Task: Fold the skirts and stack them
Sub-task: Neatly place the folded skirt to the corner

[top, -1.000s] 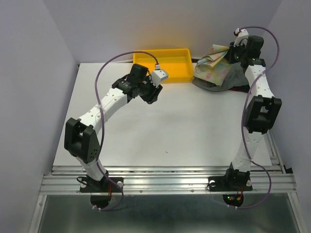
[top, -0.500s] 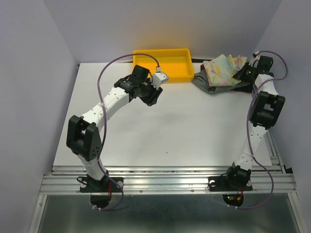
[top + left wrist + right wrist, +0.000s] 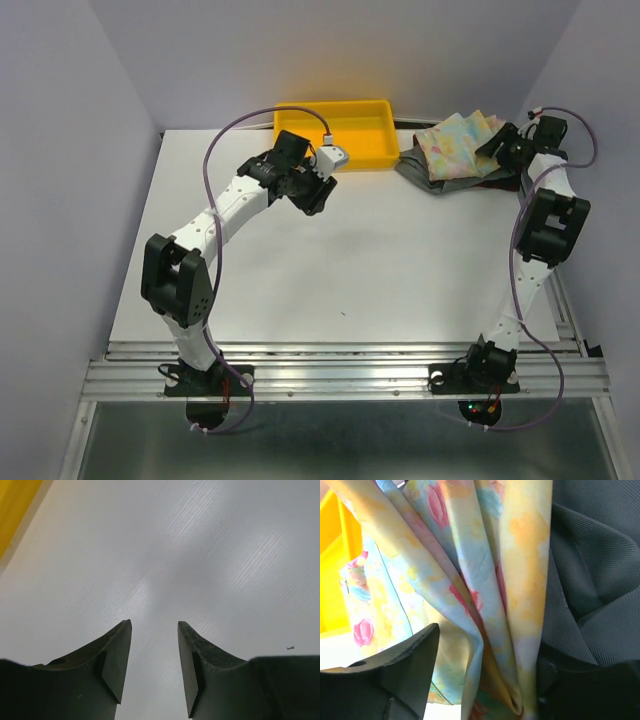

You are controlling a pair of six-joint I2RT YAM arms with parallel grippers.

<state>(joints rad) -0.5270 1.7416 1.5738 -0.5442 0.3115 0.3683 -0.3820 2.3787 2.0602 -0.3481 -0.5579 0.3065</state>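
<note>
**A:** right gripper: jaws apart, floral skirt folds hanging loose between them, grey skirt underneath, all at the worktop's far right corner.

**B:** yeah, left gripper is apart and empty too, near the yellow tray. the right one's farther off.

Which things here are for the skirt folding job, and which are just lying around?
For the job:
- floral skirt
- grey skirt, under the floral one

Just lying about:
- yellow tray
</note>
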